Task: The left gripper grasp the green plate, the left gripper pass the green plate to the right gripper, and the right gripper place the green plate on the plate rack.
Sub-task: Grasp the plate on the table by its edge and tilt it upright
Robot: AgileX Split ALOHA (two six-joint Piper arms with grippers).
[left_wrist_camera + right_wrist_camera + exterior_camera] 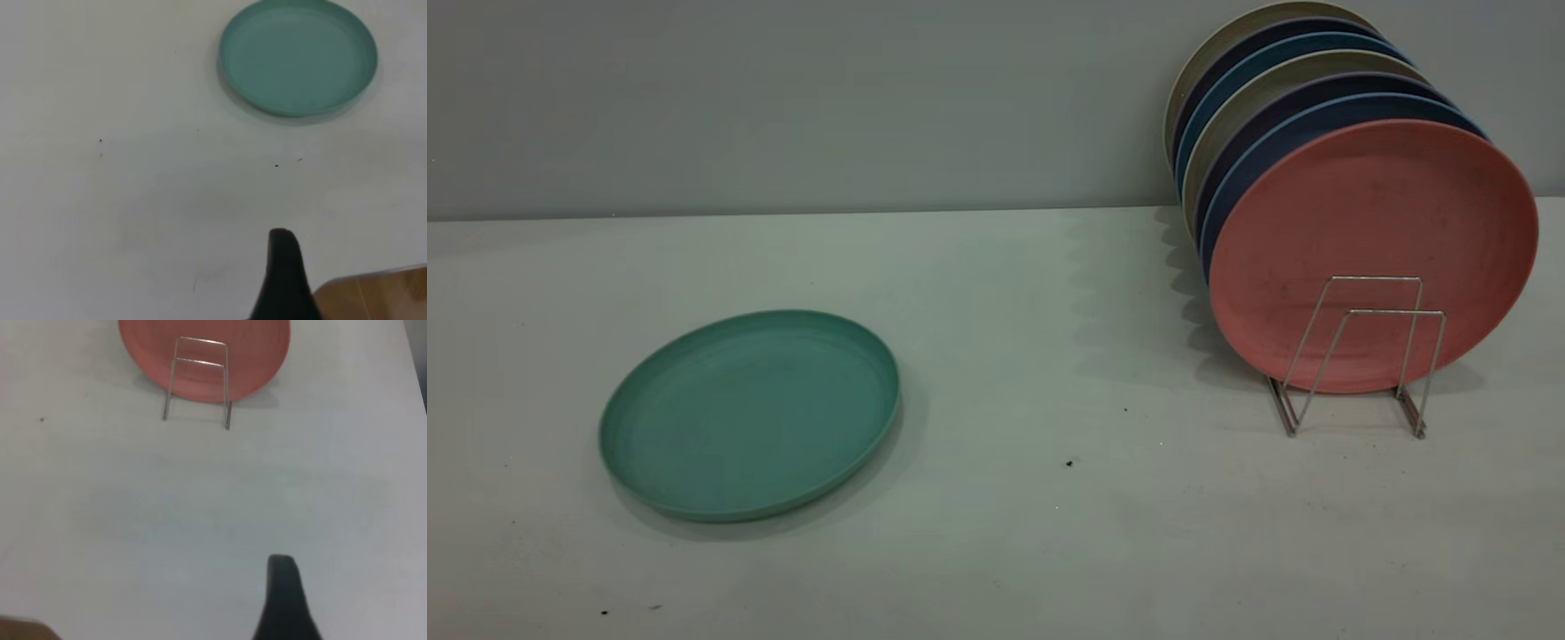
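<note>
The green plate lies flat on the white table at the left; it also shows in the left wrist view. My left gripper shows only as one black tip, well back from the plate and above bare table. The plate rack stands at the right, its front wire loops free; it also shows in the right wrist view. My right gripper shows only as one black tip, well back from the rack. Neither gripper appears in the exterior view.
A salmon-pink plate stands upright in the rack, with several dark blue and beige plates stacked behind it. A grey wall runs along the table's back. A wooden surface shows past the table edge near the left gripper.
</note>
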